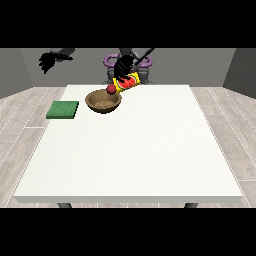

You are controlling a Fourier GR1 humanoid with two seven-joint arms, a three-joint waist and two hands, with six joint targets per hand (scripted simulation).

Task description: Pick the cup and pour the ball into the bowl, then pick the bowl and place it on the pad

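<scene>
A yellow and red cup (127, 82) is tipped on its side above the table's far edge, its mouth pointing to the view's left and down. A black hand (121, 67) near the view's middle holds it from above, fingers curled round it. A small red ball (111, 89) hangs at the cup's mouth, just over the rim of the brown wooden bowl (103, 101). The bowl stands upright on the table. A green pad (63, 110) lies flat at the table's left edge. The hand at the view's left (49, 60) is raised high off the table, away from everything.
The white table (135, 150) stretches wide towards the camera in front of the bowl. The robot's body (128, 65) with purple rings stands behind the table's far edge. Grey floor planks surround the table.
</scene>
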